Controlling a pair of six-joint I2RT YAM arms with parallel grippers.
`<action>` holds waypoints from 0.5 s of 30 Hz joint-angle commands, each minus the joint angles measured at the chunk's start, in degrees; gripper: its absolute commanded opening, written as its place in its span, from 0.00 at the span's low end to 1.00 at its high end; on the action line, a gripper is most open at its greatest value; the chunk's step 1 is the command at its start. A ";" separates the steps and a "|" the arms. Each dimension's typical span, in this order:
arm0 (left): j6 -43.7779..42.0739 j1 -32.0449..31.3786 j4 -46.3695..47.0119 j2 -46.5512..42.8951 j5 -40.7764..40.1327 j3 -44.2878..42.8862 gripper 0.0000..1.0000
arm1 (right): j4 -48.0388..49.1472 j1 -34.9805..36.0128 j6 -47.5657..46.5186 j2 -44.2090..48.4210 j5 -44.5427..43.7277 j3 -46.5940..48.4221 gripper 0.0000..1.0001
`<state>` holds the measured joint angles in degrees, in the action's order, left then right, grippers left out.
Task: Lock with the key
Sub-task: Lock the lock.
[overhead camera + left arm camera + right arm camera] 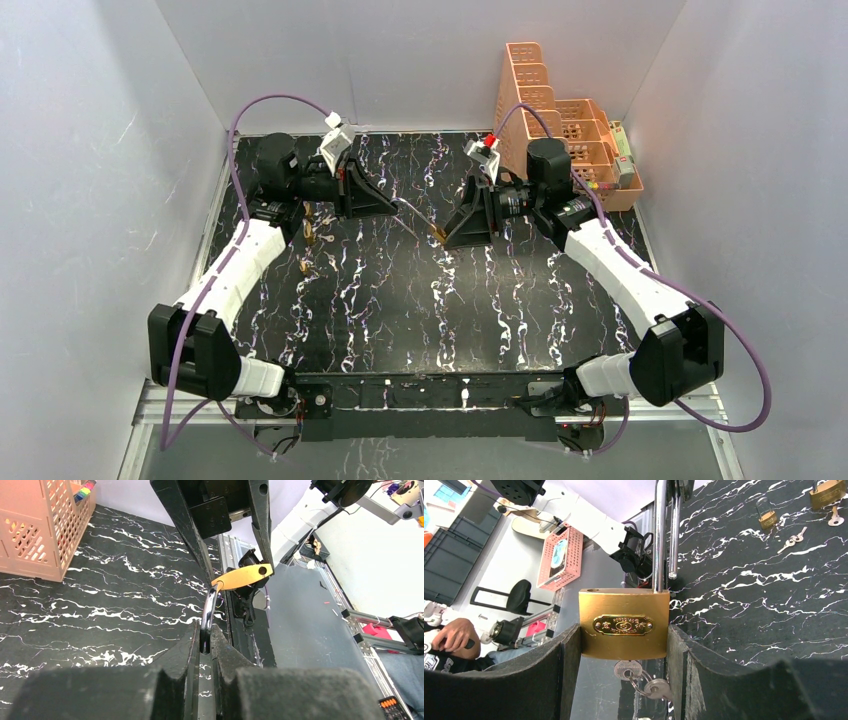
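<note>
A brass padlock hangs in the air between my two grippers above the black marble table. My right gripper is shut on the padlock's body, one finger on each side. A key sits in the keyhole underneath, and a second key hangs from its ring. The steel shackle is open, its free leg beside the body. My left gripper is shut on the shackle, with the padlock body beyond it. In the top view the padlock is at the table's far middle.
Three other small padlocks and loose keys lie on the table's left part; they also show in the top view. A pink slotted organizer stands at the back right corner.
</note>
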<state>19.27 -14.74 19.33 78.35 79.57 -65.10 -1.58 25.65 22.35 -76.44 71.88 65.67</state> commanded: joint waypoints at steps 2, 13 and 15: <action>8.45 -0.20 9.80 0.25 3.53 1.22 0.00 | -2.99 0.10 -4.49 0.43 -3.07 4.31 0.56; 16.53 -0.19 20.49 -0.50 -5.41 1.34 0.00 | -4.65 0.01 -10.75 3.04 -23.61 6.61 0.98; 16.00 -0.20 21.61 -1.80 -6.47 1.31 0.00 | -1.28 0.01 -10.79 4.57 -26.36 5.89 0.99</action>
<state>33.58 -14.92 32.27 81.69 76.42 -63.05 -8.97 25.78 13.26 -75.81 53.36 69.97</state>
